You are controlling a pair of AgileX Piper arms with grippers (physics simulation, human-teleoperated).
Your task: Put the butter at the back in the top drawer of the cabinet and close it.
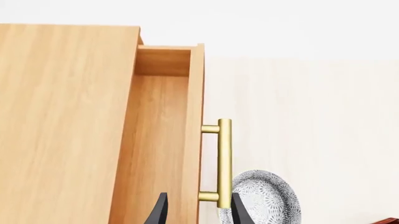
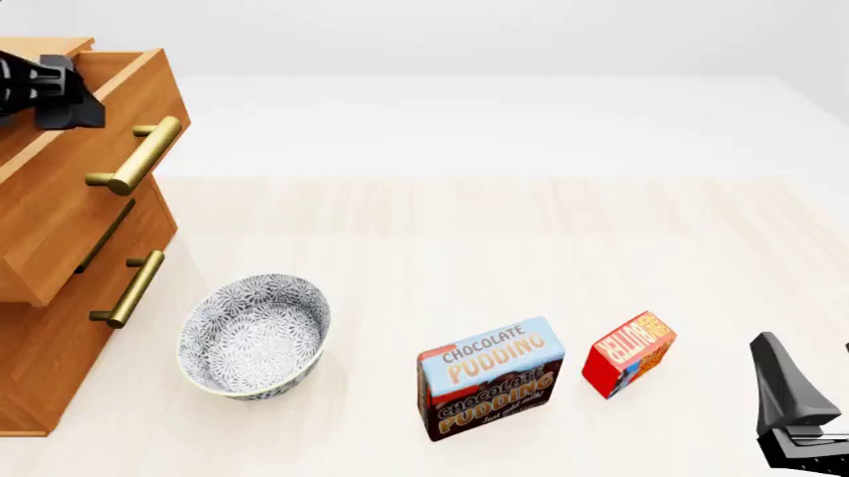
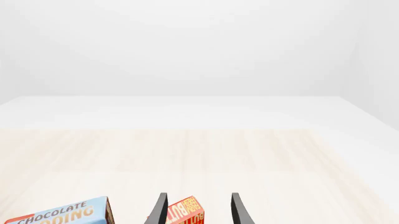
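Observation:
The cabinet (image 2: 54, 368) stands at the table's left, its top drawer (image 2: 74, 194) pulled out, brass handle (image 2: 133, 154) toward the table. My left gripper (image 2: 60, 99) hovers over that drawer; in the left wrist view the gripper (image 1: 199, 212) is open, fingers on either side of the drawer front (image 1: 193, 140) and handle (image 1: 224, 161), touching neither. The butter (image 2: 627, 353), a small red box, sits right of the pudding box. My right gripper (image 2: 804, 350) is open near the table's front right, with the butter (image 3: 185, 212) ahead between its fingers (image 3: 160, 210), not held.
A blue-and-brown Chocolate Pudding box (image 2: 491, 378) stands left of the butter. A patterned grey bowl (image 2: 254, 336) rests in front of the cabinet's lower drawers (image 2: 126, 288). The bowl (image 1: 268, 198) also shows past the handle in the left wrist view.

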